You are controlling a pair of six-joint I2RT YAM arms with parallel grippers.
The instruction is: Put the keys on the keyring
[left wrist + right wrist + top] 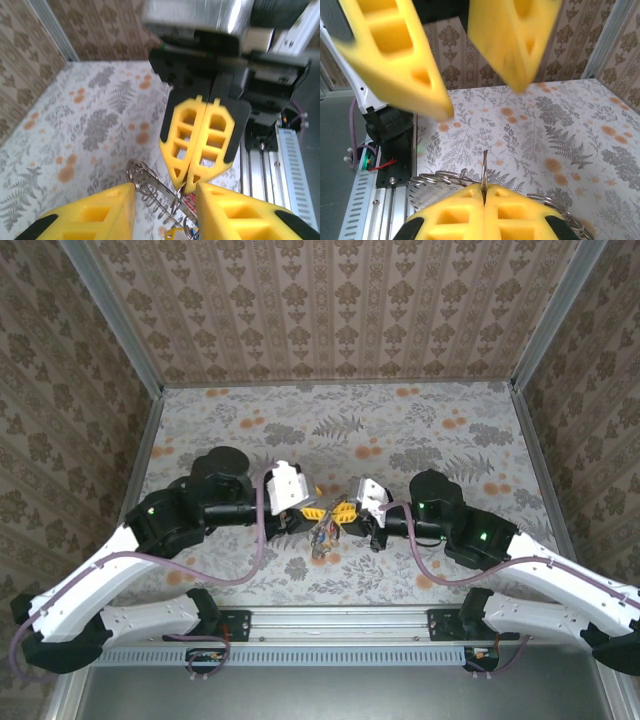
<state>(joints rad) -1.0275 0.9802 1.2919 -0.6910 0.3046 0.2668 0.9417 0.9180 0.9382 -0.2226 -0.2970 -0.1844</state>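
Mid-task, threading step. Your right gripper [484, 191] was clamped shut on the keyring [143, 175], pinching one thin wire loop edge-on between the yellow pads. The rest of the silvery loops fanned out to both sides of the jaws. Your left gripper [165, 194] faced it nose to nose with its jaws parted to a medium gap and nothing held. In the left wrist view the keyring wire ran through that gap without clearly touching either finger.

The overhead view put both grippers together above the middle of the table [430, 440], with the keyring bundle hanging just under them [322, 538], off the flowered cloth or barely on it; you couldn't tell which.

For the keys, a blue bit [175, 233] showed at the bottom edge of the left wrist view, just below the loops, with red specks beside it. They were likely the key heads, but too cropped to say whether they were already on the wire or only dangling next to it.

My read was that the right side was acting as the anchor and the left was free to work. The next move called for closing the left jaws on a key head or a loose loop end. It also needed the right pinch kept firm, because thin wire twists out easily. The approach had to be slow, since the fingertips were nearly touching.
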